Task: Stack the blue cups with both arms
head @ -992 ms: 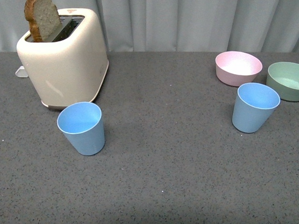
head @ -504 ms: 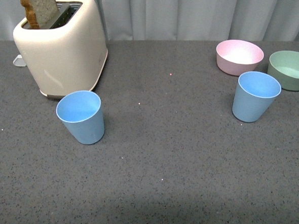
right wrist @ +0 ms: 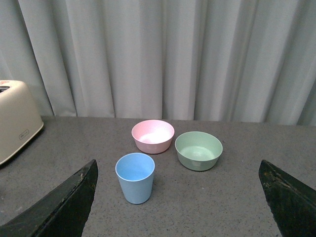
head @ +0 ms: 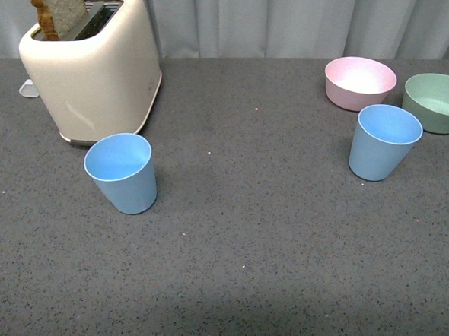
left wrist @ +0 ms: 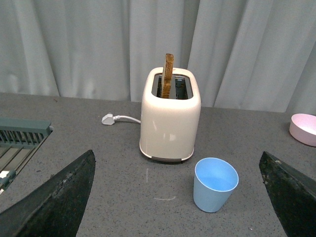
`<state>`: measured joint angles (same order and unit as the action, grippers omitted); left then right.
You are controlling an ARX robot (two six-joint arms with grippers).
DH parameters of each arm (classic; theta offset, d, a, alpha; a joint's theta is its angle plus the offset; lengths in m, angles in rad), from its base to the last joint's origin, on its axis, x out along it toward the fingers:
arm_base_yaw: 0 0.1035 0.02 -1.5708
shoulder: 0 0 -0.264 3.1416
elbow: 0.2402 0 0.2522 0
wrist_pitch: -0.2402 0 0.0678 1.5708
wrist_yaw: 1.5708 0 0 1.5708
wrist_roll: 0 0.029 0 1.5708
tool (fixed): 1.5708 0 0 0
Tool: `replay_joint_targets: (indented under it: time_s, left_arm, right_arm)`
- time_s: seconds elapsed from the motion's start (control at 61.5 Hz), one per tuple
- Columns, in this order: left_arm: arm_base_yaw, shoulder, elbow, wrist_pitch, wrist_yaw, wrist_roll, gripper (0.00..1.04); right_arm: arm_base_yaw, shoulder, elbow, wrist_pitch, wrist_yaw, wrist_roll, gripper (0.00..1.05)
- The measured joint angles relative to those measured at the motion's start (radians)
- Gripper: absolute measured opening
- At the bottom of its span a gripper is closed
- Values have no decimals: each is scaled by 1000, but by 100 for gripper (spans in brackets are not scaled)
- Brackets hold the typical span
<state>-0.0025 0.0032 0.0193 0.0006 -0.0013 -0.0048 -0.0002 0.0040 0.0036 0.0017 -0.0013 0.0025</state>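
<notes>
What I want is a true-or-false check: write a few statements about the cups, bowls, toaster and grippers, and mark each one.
1. The two light blue plastic cups, one by the cream toaster and one by the bowls, stand upright and apart. True.
2. The toaster is empty. False: a slice of brown bread sticks up from one slot.
3. The round pink bowl sits beside the round green bowl. True.
4. One gripper is shut on a cup. False: the left gripper and the right gripper are both open and hold nothing.
</notes>
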Motion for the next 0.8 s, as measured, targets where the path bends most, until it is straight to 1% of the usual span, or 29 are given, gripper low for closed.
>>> replay_joint_targets:
  time_s: [0.13,0.146,0.195,0.228,0.293,0.342,0.488,0.569,0.651,0.7,0.797]
  left_arm:
    - [0,0,0,0,0,0,98]
    - [-8,10,4,-16,-27,-8,98]
    - [-35,80,51,-151,-153,-47,98]
    - [-40,146,66,-197,-188,-61,98]
    - [-31,249,71,-169,-173,-84,98]
    - [-21,335,85,-114,-145,-102,98]
    - [-3,631,161,93,-99,-138,98]
    - [-5,891,245,218,-59,-177,98]
    - [-11,1066,315,266,-54,-207,98]
    - [-16,1167,368,269,-46,-233,98]
    - [-37,1346,489,198,-19,-285,98]
  right_arm:
    - [0,0,0,0,0,0,95]
    - [0,0,0,0,0,0,95]
    - [0,0,0,0,0,0,95]
    - [0,0,0,0,0,0,95]
    - [0,0,0,0,0,0,95]
    - [0,0,0,0,0,0,95]
    - [0,0,0,0,0,0,95]
    - [0,0,0,0,0,0,95]
    - [0,0,0,0,0,0,95]
    - [0,0,0,0,0,0,95]
    - [0,0,0,0,0,0,95]
